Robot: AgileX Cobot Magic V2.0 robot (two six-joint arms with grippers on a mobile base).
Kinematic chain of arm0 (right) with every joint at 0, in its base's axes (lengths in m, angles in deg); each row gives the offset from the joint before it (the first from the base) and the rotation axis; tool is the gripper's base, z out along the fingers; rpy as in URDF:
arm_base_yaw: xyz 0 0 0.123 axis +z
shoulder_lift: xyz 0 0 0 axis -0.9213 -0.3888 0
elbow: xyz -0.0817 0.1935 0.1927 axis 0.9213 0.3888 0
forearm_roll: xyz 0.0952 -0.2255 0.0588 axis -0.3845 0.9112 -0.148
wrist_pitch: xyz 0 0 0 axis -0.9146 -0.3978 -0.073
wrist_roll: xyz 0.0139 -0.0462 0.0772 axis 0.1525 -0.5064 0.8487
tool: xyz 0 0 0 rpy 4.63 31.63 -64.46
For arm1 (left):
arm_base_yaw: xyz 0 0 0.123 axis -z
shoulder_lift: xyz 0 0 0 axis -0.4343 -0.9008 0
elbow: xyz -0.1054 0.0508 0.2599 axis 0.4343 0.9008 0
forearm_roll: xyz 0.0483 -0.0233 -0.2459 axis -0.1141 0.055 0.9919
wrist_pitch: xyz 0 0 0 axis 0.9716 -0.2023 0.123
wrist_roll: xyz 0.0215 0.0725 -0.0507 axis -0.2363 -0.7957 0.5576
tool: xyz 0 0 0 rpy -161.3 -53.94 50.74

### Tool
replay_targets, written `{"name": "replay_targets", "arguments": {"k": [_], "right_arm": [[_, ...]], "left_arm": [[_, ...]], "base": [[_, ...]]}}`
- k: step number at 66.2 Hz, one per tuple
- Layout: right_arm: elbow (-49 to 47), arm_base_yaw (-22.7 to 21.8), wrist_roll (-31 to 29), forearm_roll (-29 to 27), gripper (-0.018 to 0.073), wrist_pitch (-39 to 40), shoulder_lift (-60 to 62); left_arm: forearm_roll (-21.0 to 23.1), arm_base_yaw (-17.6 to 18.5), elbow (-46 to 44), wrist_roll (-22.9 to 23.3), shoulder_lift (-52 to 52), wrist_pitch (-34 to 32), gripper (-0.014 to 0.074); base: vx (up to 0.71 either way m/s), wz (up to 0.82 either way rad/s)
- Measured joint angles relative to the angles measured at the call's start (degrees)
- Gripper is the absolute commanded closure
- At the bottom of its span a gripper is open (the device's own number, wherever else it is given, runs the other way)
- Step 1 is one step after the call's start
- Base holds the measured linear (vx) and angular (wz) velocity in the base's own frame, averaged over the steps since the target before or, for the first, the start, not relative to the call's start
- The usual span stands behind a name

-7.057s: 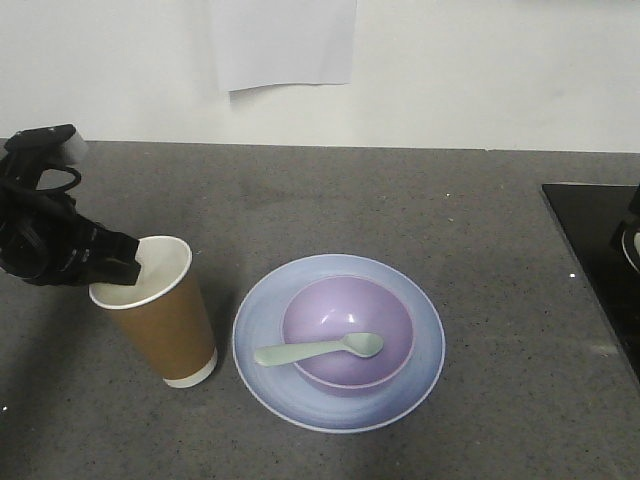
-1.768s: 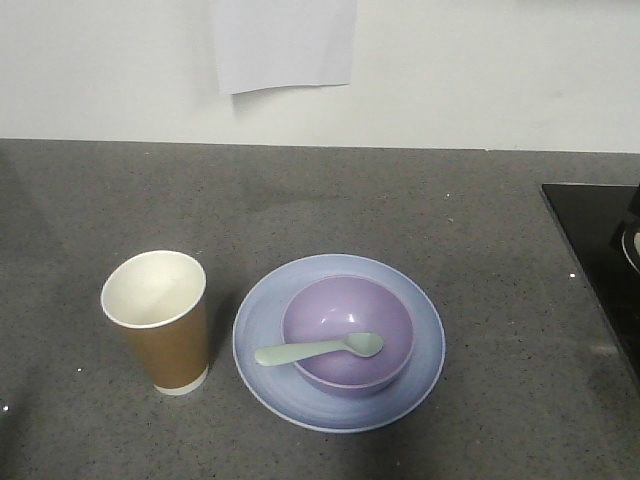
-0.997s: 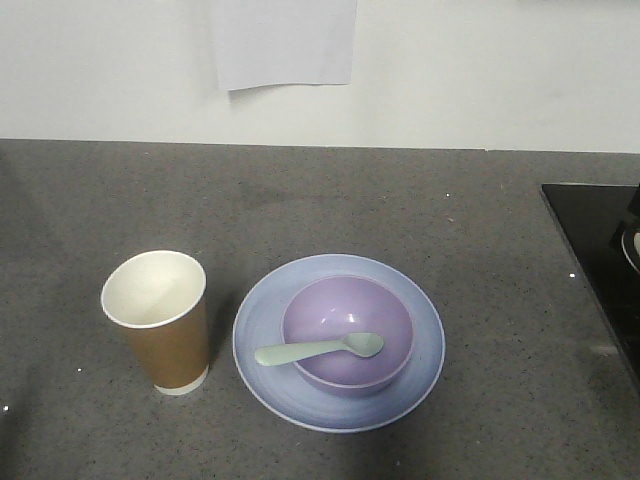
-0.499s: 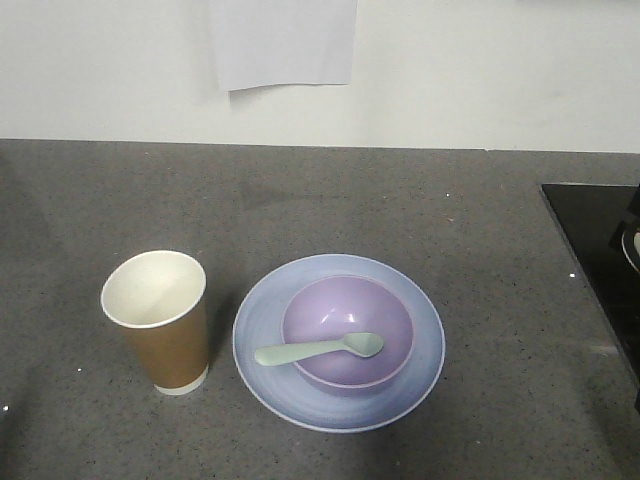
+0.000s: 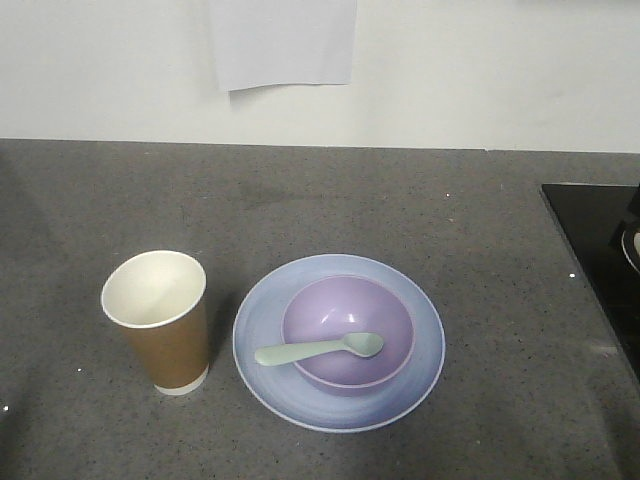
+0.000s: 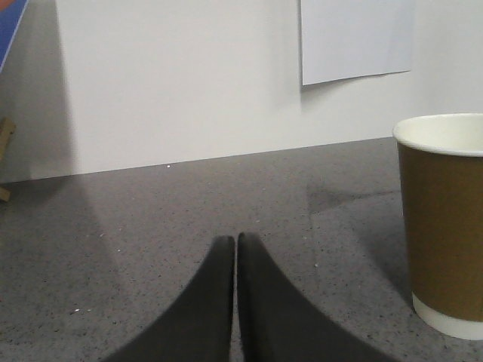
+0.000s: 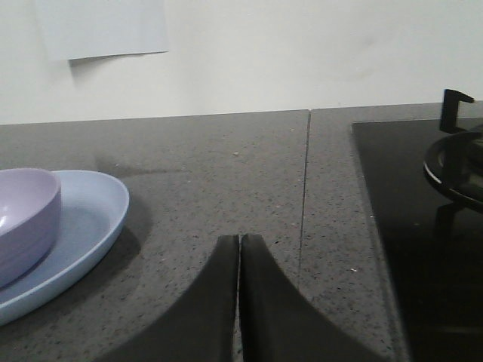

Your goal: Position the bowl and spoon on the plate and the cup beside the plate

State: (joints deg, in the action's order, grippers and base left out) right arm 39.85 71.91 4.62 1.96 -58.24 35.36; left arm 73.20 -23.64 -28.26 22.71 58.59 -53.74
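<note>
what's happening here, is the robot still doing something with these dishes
Nothing is being handled right now. The glossy lavender-purple plastic bowl sits on the wide pale blue shallow plate, with the small mint-green plastic spoon resting across the bowl. The brown paper cup stands upright beside the plate, apart from it. The left hand and right hand are both shut, empty and low over the grey counter, so the arrangement looks done.

Cup (image 5: 157, 322) just beside plate (image 5: 263, 330), narrow gap; stove (image 5: 600, 250) bounds right.

Grey speckled counter (image 5: 400, 200), white paper (image 5: 283, 42), black hob (image 7: 407, 226)
</note>
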Motion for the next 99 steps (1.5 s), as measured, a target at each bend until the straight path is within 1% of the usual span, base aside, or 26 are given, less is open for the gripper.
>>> {"name": "replay_targets", "arguments": {"k": [12, 19, 33, 47, 64, 81, 99], "right_arm": [[0.00, -4.92, 0.37, 1.26, 0.0562, 0.00, 0.05], [0.00, -6.65, 0.37, 1.91, 0.0562, 0.00, 0.05], [0.00, -7.08, 0.37, 5.12, 0.0562, 0.11, 0.05], [0.00, -7.08, 0.47, 5.14, 0.0562, 0.66, 0.05], [0.00, -7.08, 0.47, 5.55, 0.0562, 6.52, 0.05], [0.00, -7.08, 0.47, 5.60, 0.0562, 6.31, 0.05], [0.00, -10.80, 0.49, 4.75, 0.0562, 4.76, 0.05]], "left_arm": [[0.00, 0.00, 0.00, 0.00, 0.00, 0.00, 0.0603], [0.00, 0.00, 0.00, 0.00, 0.00, 0.00, 0.0603], [0.00, 0.00, 0.00, 0.00, 0.00, 0.00, 0.0603], [0.00, 0.00, 0.00, 0.00, 0.00, 0.00, 0.0603], [0.00, 0.00, 0.00, 0.05, 0.00, 0.00, 0.0603], [0.00, 0.00, 0.00, 0.17, 0.00, 0.00, 0.0603], [0.00, 0.00, 0.00, 0.23, 0.00, 0.00, 0.0603]], "base": [[0.00, 0.00], [0.00, 0.00], [0.00, 0.00], [0.00, 0.00], [0.00, 0.00], [0.00, 0.00], [0.00, 0.00]]}}
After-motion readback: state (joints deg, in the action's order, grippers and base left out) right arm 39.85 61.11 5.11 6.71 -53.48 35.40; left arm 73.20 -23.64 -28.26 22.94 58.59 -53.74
